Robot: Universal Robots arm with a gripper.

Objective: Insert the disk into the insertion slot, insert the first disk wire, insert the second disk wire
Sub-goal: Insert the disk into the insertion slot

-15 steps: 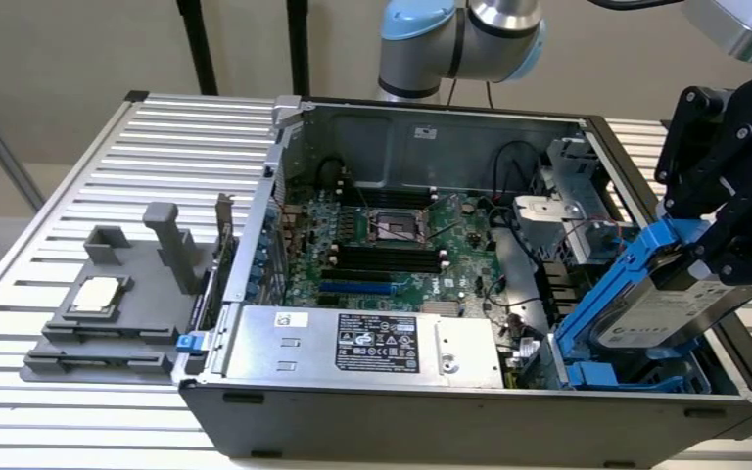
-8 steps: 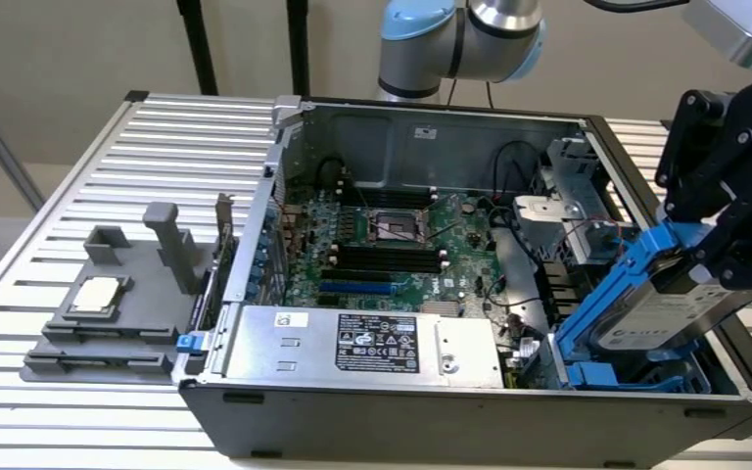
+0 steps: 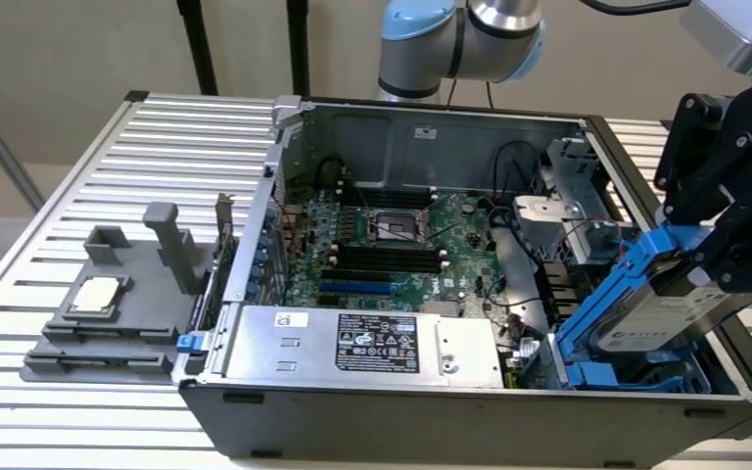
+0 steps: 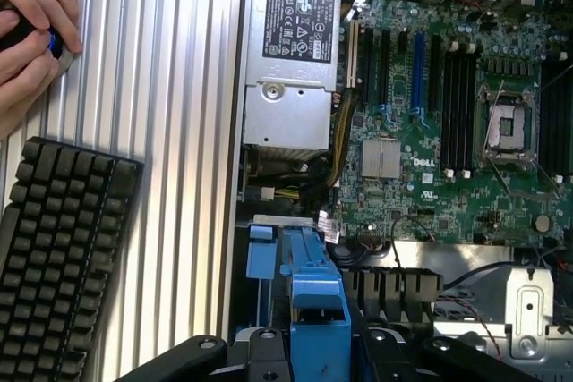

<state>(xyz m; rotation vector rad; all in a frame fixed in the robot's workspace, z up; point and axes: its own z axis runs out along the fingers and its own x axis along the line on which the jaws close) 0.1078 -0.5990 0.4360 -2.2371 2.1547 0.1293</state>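
- The end effector (image 3: pixel 723 257) is clamped on the disk (image 3: pixel 664 315), which is held tilted.
- In the exterior view the disk's long axis runs from 1 to 7 o'clock.
- The insertion slot (image 3: pixel 631 377) lies at 7 o'clock from the end effector, at the disk's lower end.

motherboard (image 4: pixel 439 187): DELL | tool (image 3: pixel 712 257): KU, cut off | power supply label (image 4: pixel 300 13): unreadable

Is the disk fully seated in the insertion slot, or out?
Not seated: the disk leans tilted, lower end at the insertion slot.
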